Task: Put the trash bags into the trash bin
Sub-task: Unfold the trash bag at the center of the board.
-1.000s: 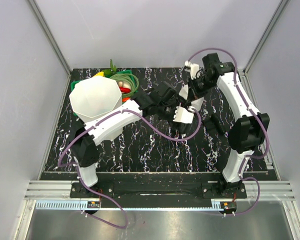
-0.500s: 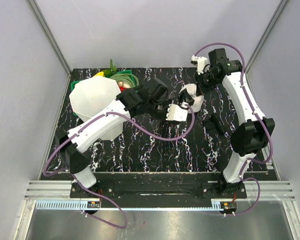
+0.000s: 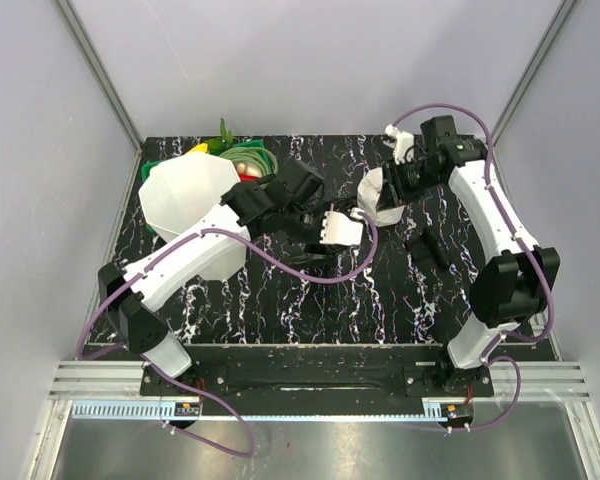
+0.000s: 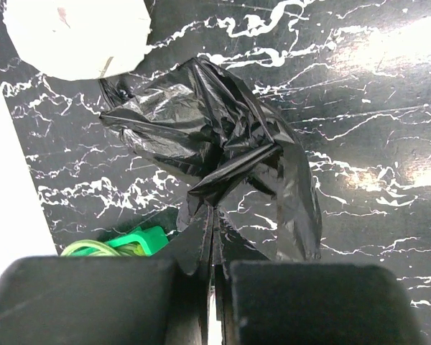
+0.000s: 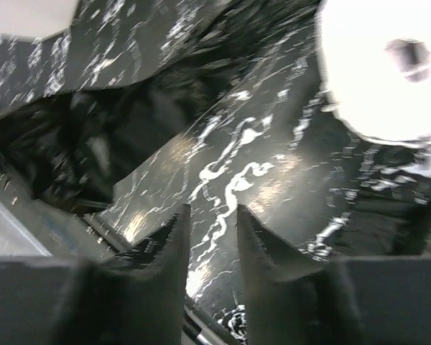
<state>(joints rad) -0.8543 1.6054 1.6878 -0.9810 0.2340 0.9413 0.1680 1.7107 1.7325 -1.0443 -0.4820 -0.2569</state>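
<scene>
Left wrist view, says the first observer: the left gripper (image 4: 212,223) is clenched on a fold of the trash bags (image 4: 215,144), and the rest of the black film trails over the marbled table (image 4: 373,108). Is any of it in the trash bin (image 3: 170,180)?

The second answers: No. The bin stands at the far left, next to the green basket (image 3: 245,160), and the film lies outside it, between the bin and the white roll (image 3: 375,195). The overhead view shows nothing dark inside the rim.

The first asks: And the right gripper (image 5: 210,212)?

The second: Its fingers stand a little apart over the table with nothing between them. He judges the grasp done, while the carry to the bin and the drop are both left.
</scene>
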